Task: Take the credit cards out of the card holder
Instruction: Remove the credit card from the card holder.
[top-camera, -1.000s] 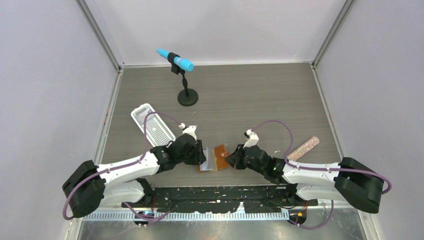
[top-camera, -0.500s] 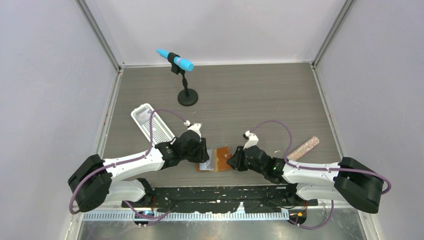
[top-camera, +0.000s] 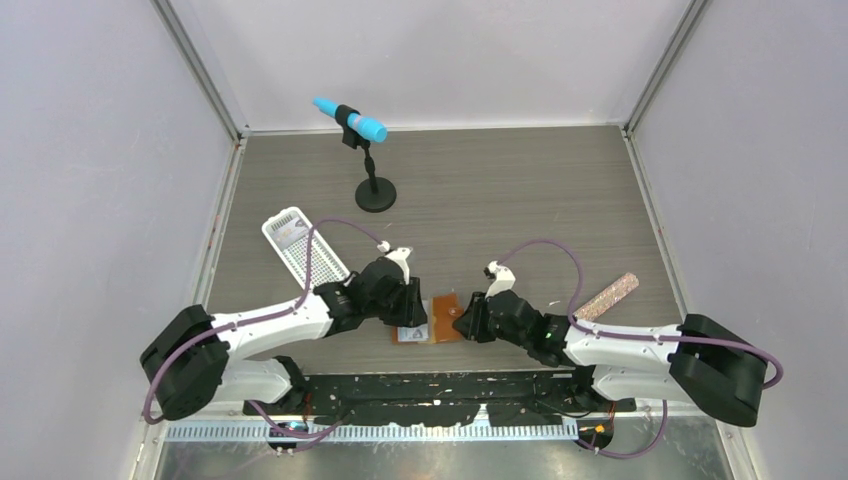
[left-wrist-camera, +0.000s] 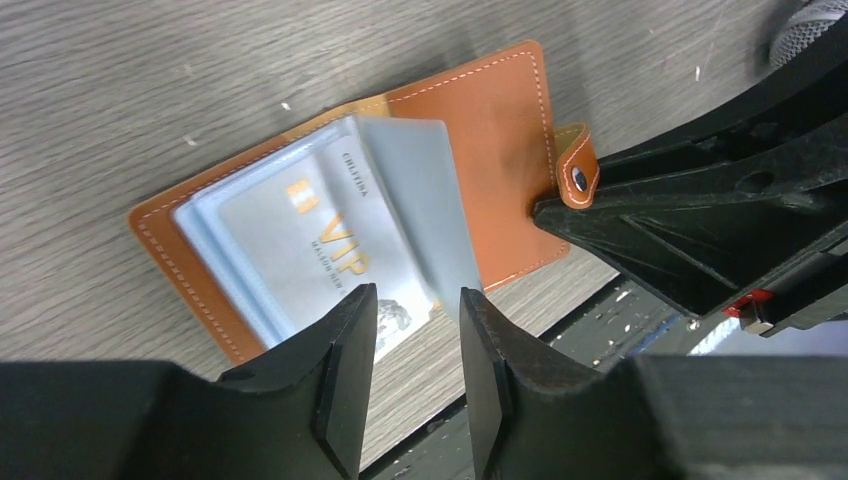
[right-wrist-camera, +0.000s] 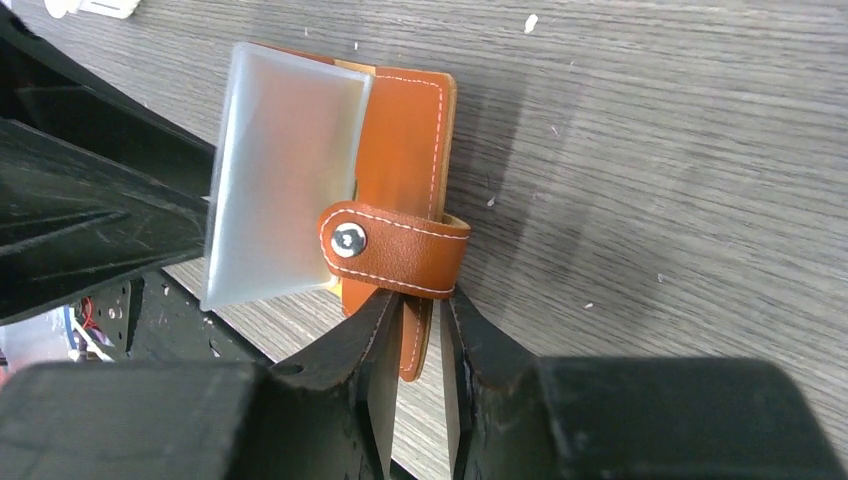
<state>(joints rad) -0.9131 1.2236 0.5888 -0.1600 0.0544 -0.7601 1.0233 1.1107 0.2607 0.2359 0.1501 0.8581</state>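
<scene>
Two grippers work the card holder (left-wrist-camera: 505, 150), lying open near the table's (left-wrist-camera: 150, 80) front edge. Right gripper (right-wrist-camera: 417, 345) is slightly open at its tab-side cover. Left gripper (left-wrist-camera: 418, 340) hovers, fingers narrowly parted, over the credit cards (left-wrist-camera: 320, 240). Risk: nipping the clear sleeve (left-wrist-camera: 420, 190) too and dragging the holder loose.

Smooth leather card holder (left-wrist-camera: 500, 170), matt wood-grain table (left-wrist-camera: 200, 60)

The top view looks steeply down from high at 6 o'clock, facing 12 o'clock over the whole table (top-camera: 500, 200). Both wrist views sit very close, looking down from opposite sides, 9 and 3 o'clock, at the holder (top-camera: 443, 318), which all three share.
</scene>
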